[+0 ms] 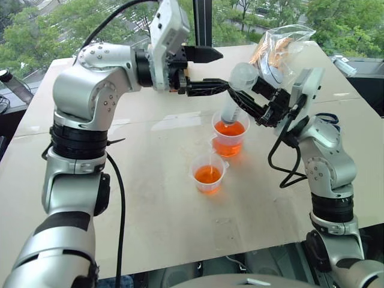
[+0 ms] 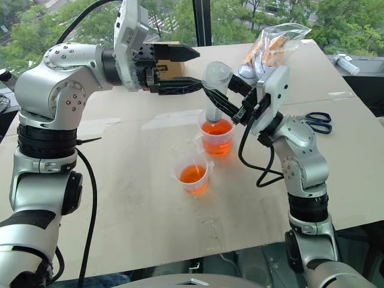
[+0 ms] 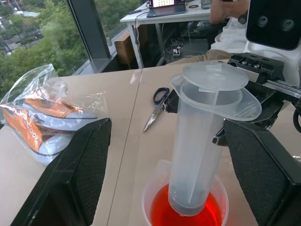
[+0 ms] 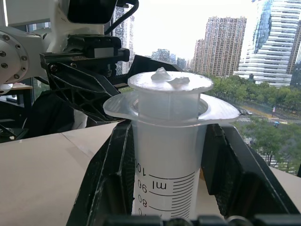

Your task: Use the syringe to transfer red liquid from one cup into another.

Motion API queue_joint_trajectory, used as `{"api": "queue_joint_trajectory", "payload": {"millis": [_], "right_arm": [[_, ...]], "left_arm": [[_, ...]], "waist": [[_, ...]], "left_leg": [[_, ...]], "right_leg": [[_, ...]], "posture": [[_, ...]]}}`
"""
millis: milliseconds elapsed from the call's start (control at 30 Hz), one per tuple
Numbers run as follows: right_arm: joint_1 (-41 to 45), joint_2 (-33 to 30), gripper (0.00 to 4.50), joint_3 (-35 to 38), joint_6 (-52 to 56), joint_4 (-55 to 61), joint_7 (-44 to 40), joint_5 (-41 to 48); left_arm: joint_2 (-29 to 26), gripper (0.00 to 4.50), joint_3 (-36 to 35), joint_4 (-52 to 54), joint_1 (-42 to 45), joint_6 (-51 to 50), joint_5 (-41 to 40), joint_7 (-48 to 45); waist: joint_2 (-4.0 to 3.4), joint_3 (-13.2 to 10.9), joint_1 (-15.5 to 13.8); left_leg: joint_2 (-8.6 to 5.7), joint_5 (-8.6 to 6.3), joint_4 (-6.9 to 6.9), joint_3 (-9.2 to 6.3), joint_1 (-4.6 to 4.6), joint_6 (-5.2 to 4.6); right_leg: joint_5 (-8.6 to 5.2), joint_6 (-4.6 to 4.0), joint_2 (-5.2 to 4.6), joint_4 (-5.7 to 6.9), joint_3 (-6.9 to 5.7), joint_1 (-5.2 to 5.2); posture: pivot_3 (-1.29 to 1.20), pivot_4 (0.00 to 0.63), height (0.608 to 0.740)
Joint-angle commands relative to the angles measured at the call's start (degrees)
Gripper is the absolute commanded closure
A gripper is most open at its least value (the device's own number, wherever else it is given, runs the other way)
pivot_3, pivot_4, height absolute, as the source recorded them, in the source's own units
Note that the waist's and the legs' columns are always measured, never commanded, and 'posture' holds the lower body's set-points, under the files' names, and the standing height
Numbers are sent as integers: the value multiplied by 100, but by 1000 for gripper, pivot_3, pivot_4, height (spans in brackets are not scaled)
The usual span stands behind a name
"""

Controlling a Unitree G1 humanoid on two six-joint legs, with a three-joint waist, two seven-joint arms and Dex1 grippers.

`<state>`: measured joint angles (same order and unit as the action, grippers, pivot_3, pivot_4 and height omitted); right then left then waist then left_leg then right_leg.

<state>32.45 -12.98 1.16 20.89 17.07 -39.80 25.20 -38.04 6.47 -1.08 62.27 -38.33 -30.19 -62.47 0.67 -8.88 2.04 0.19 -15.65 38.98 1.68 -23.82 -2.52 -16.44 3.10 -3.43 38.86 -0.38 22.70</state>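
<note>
The syringe (image 1: 231,110) stands nearly upright with its tip dipped into the red liquid (image 1: 230,128) of the taller cup (image 1: 229,144). My right gripper (image 1: 243,96) is shut on the barrel just under its flange, and its fingers (image 4: 109,179) flank the graduated barrel in the right wrist view. My left gripper (image 1: 211,72) is open and points sideways at the white plunger head (image 1: 243,75) from the left. Whether it touches the plunger I cannot tell. The smaller cup (image 1: 209,174) stands in front of the taller one and also holds red liquid.
A clear plastic bag (image 2: 276,42) with orange contents lies at the back of the table (image 1: 156,228). Scissors (image 2: 318,120) lie to the right, behind my right arm. A person (image 3: 228,19) sits at a desk beyond the table.
</note>
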Motion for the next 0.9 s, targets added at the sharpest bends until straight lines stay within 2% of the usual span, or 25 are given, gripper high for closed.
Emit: {"api": "queue_joint_trajectory", "payload": {"millis": [33,433,900], "right_arm": [[131,-73,3006,-301,106,-90,106,-168],[301,-361,3006,-299,796,219,471,-30],[401,-413,3006,-358,574,192,518,-91]], "left_arm": [[259,659,141,401,111,217,-70,-306],[509,659,120,163,252,370,103,-526],[516,659,-91,-301,183,182,116,-293]], "waist": [[0,0,-3],[0,0,12],[0,0,8]], "left_leg": [[0,0,0,0,0,0],[2,-1,5,-1,-1,-1],[1,-1,5,-2,-1,-2]], "right_leg": [[0,0,0,0,0,0],[0,0,0,0,1,-3],[0,0,-1,0,-1,-4]], "posture": [[0,150,740],[0,150,740],[0,150,740]]}}
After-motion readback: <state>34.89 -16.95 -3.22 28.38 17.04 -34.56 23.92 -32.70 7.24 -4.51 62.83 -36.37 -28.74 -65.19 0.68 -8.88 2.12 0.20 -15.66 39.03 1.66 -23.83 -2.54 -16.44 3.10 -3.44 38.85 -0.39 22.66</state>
